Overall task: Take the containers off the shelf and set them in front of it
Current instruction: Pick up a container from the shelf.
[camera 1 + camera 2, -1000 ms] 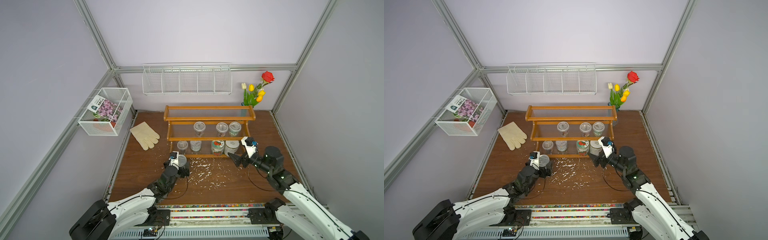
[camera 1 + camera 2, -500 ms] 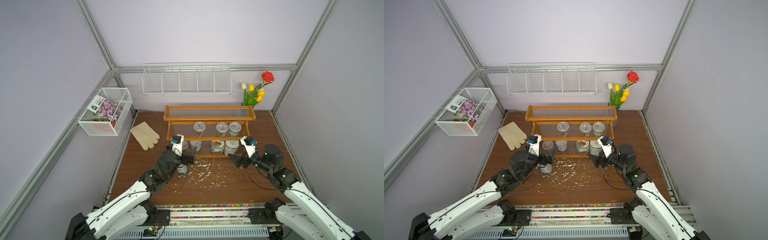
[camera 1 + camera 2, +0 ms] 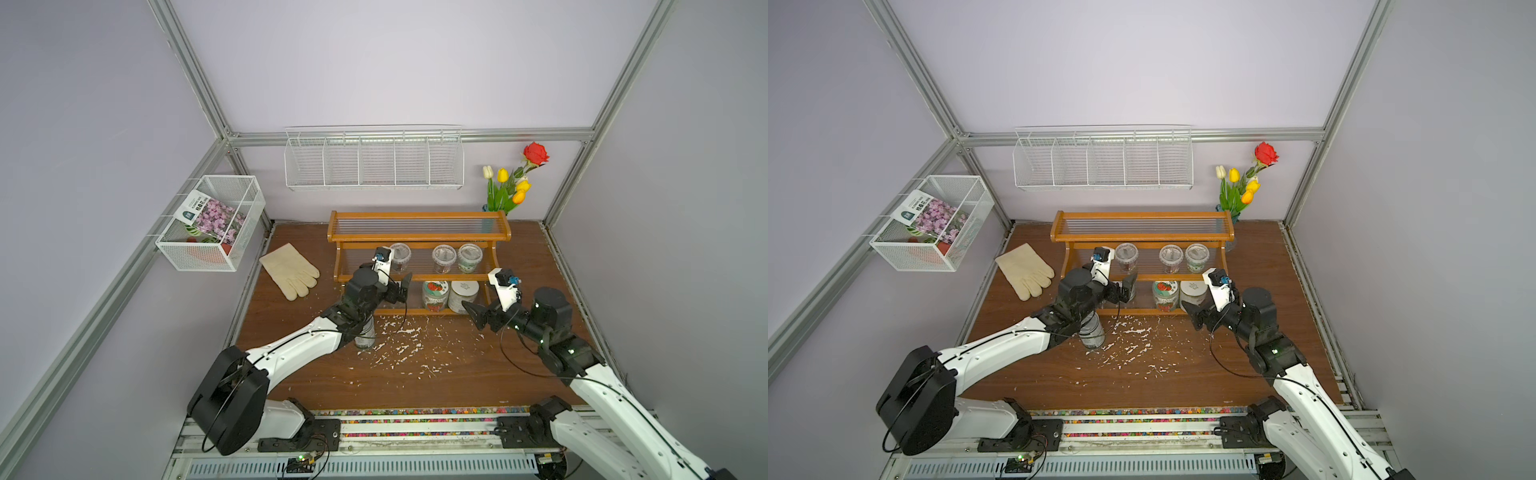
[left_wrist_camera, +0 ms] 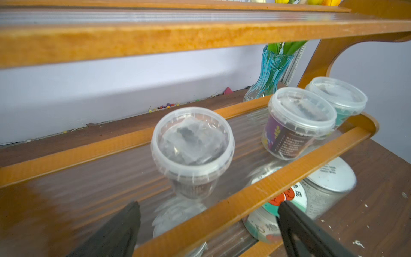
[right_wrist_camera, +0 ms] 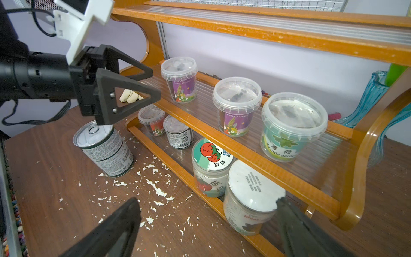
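Silver tin [image 5: 104,149] stands on the table [image 5: 55,178] below my left pincer [image 4: 208,205], the only one off the shelf [image 5: 244,31]. That pincer is spread and empty, with a clear tub [image 4: 192,142] on the middle tier just ahead of it. By my count seven remain to fetch. My right pincer [image 5: 206,200], spread too, holds nothing. The white-lid jar [image 5: 253,191] sits just ahead of it on the bottom tier.

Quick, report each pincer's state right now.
Left pincer: open, holding nothing.
Right pincer: open, holding nothing.
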{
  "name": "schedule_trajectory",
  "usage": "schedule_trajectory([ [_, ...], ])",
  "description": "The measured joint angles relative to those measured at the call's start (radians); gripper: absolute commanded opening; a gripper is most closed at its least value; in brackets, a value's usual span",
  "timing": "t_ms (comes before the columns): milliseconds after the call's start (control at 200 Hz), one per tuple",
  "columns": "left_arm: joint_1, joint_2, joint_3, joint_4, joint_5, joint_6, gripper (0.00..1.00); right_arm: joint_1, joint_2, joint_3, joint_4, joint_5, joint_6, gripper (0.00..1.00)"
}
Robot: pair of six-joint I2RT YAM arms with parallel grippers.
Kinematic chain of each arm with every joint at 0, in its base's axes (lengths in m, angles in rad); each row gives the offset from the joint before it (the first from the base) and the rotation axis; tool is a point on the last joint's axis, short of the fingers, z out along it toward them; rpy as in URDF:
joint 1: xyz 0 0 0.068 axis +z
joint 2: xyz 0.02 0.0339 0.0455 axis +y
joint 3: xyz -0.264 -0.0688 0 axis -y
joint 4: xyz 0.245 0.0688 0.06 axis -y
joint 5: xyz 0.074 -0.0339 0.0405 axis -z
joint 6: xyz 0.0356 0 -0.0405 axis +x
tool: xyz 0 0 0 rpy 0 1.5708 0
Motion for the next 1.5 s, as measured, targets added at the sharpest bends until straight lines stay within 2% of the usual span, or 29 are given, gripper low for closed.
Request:
schedule_trajectory([
  [515, 0.039, 0.185, 0.158, 0.052, 0.040, -0.005, 0.98, 0.000, 0.010, 0.000, 0.023, -0.024, 0.008, 0.98],
  [590, 0.039, 0.198, 0.174, 0.051, 0.042, -0.007, 0.93, 0.000, 0.010, 0.000, 0.024, -0.024, 0.008, 0.98],
  [720, 0.042, 0.205, 0.182, 0.039, 0.051, -0.015, 0.77, 0.000, 0.009, 0.000, 0.026, -0.024, 0.007, 0.97],
  [875, 0.043, 0.206, 0.184, 0.027, 0.071, -0.010, 0.70, 0.000, 0.004, 0.000, 0.025, -0.024, 0.006, 0.97],
  [1015, 0.043, 0.177, 0.175, 0.001, 0.086, -0.013, 0.68, 0.000, -0.002, 0.000, 0.025, -0.023, 0.003, 0.97],
  [1240, 0.020, 0.053, 0.131, -0.036, 0.127, -0.011, 0.68, 0.000, -0.009, 0.000, 0.024, -0.021, -0.001, 0.97],
  [1375, -0.046, -0.032, 0.085, -0.049, 0.122, -0.013, 0.68, 0.000, -0.020, 0.000, 0.015, -0.021, -0.005, 0.97],
  [1500, -0.164, -0.095, 0.020, -0.065, 0.091, -0.031, 0.67, -0.003, -0.035, -0.002, 0.004, -0.021, -0.010, 0.97],
])
